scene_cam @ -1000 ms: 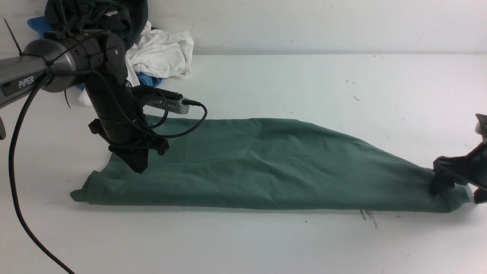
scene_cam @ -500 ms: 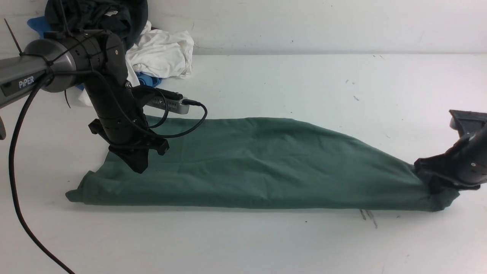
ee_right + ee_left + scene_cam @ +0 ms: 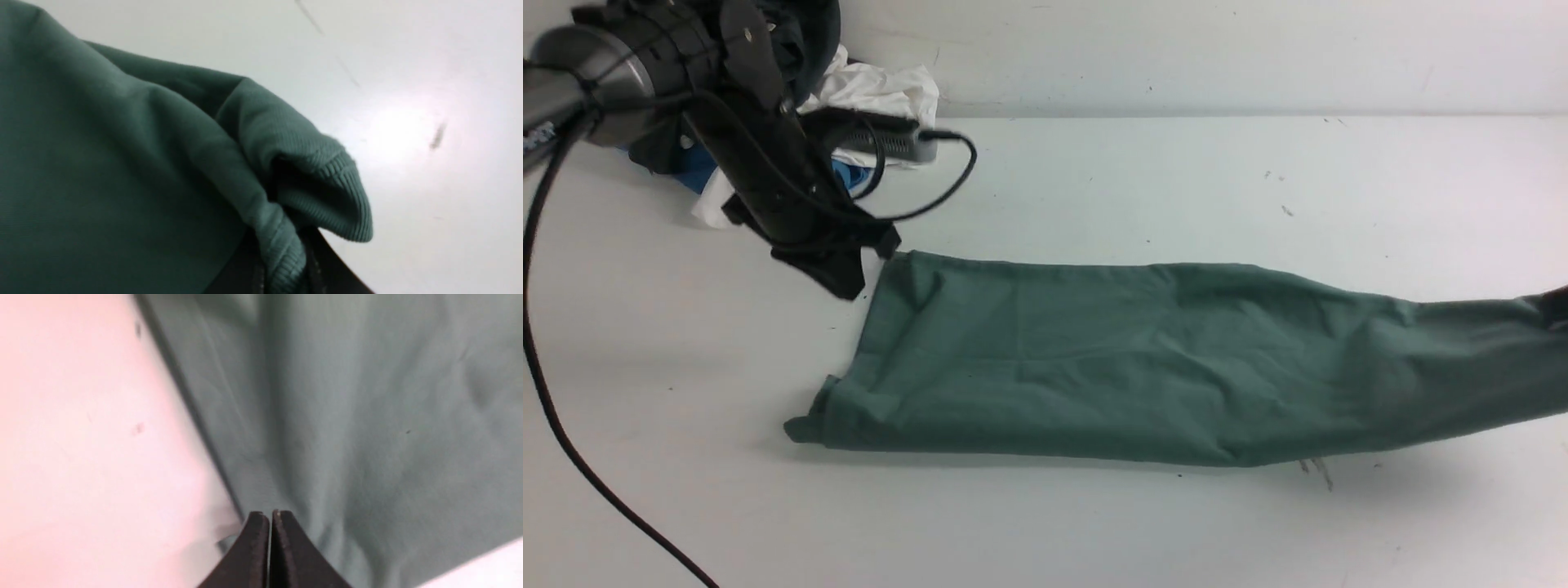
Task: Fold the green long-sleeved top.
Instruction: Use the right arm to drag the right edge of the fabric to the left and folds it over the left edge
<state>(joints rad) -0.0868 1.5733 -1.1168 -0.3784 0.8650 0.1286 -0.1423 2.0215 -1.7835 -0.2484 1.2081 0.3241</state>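
Note:
The green long-sleeved top (image 3: 1094, 367) lies folded into a long band across the white table (image 3: 1176, 180). Its right end rises off the table toward the frame's right edge. My right gripper (image 3: 282, 261) is shut on a ribbed edge (image 3: 327, 183) of the top (image 3: 102, 163), which bunches between its fingers; in the front view only a dark sliver of the gripper (image 3: 1556, 304) shows. My left gripper (image 3: 845, 286) hangs shut and empty just off the top's far left corner. In its wrist view the left gripper (image 3: 269, 515) hovers over the cloth's (image 3: 347, 396) edge.
A heap of clothes sits at the back left against the wall: a white garment (image 3: 890, 86), a blue one (image 3: 698, 167) and a blackish one (image 3: 800, 33). The left arm's black cable (image 3: 572, 457) trails over the table's near left.
The right gripper shut on the top's right end and carried it up and out of frame. The whole top slid right. The left gripper rose off the cloth and moved back.

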